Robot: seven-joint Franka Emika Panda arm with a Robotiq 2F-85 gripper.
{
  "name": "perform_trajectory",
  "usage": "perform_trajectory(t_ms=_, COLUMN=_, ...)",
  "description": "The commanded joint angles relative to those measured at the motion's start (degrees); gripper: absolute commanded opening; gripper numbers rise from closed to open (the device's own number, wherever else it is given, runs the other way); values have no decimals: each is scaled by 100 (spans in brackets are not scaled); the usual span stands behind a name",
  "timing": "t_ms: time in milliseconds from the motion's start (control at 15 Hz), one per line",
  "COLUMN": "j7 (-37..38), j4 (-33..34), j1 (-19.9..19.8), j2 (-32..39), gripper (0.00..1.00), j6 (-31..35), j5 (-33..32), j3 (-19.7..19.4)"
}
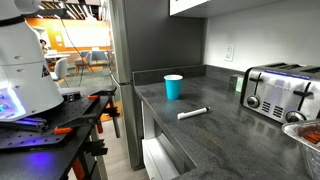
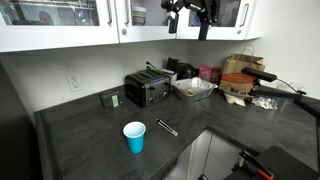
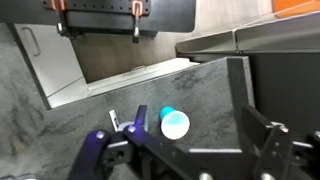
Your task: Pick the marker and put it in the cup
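- The marker [image 1: 192, 113] lies flat on the counter [image 1: 225, 145], near the cup [image 1: 173, 87] but clear of it, on the cup's toaster side.
- In an exterior view the marker [image 2: 166, 127] shows as a slim stick, slanted, just beside the cup [image 2: 134, 137] and not touching it.
- The wrist view shows only a short white piece of the marker [image 3: 113, 119], off to the side of the cup [image 3: 175, 124]; the rest is hidden behind gripper parts.
- The cup stands upright and its white inside shows. From above in the wrist view it reads as a white disc with blue at its edge.
- The gripper [image 2: 188, 24] hangs high above the cup, level with the wall cabinets [image 2: 90, 20]. Its fingers are spread and hold nothing.
- In the wrist view the gripper [image 3: 186, 150] fills the bottom edge, jaws wide apart, with the cup seen far below between them.
- One exterior view does not show the gripper, only the white robot body [image 1: 25, 70], well away from the cup past the counter's end.
- The toaster [image 1: 280, 92] stands well apart from the cup, against the wall. In an exterior view the toaster [image 2: 146, 90] sits behind the cup.
- That view shows a foil tray [image 2: 193, 88] and a brown bag [image 2: 237, 68], farther from the cup than the toaster.
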Motion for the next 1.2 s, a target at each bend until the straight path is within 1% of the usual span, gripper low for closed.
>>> perform_trajectory(t_ms=0, j7=-277, j4=-363, j1=-120, j2=326, gripper=100, j6=875, j5=-506, j3=291)
perform_trajectory(t_ms=67, j7=-318, j4=-494, j1=-93, j2=482, gripper=100, j6=1228, j5=-616, j3=300)
perform_trajectory(t_ms=133, j7=-366, j4=-672, j1=-85, j2=668, gripper=100, j6=1859, j5=-814, j3=343)
perform_trajectory(t_ms=267, j7=-354, j4=-835, j1=-78, j2=1211, gripper=100, j6=2811, j5=-1066, j3=341)
perform_trajectory(t_ms=400, j7=-296, j4=-849, j1=-94, j2=1835, gripper=100, j6=3521, j5=-1274, j3=303)
perform_trajectory(t_ms=467, j7=-339, j4=-784, j1=-102, j2=2170, gripper=100, j6=3704, j5=-1341, j3=256)
perform_trajectory(t_ms=600, j7=-374, j4=-642, j1=-167, j2=2828, gripper=100, j6=3935, j5=-1465, j3=173)
perform_trajectory(t_ms=733, j7=-385, j4=-427, j1=-224, j2=3513, gripper=100, j6=3916, j5=-1505, j3=84)
perform_trajectory(t_ms=800, j7=-247, j4=-284, j1=-262, j2=3871, gripper=100, j6=3870, j5=-1668, j3=55)
perform_trajectory(t_ms=1000, j7=-390, j4=121, j1=-251, j2=4586, gripper=100, j6=3590, j5=-1648, j3=-1)
perform_trajectory(t_ms=1067, j7=-443, j4=299, j1=-232, j2=4708, gripper=100, j6=3060, j5=-1557, j3=31)
perform_trajectory(t_ms=1133, j7=-332, j4=-54, j1=-248, j2=4563, gripper=100, j6=3746, j5=-1570, j3=-4)
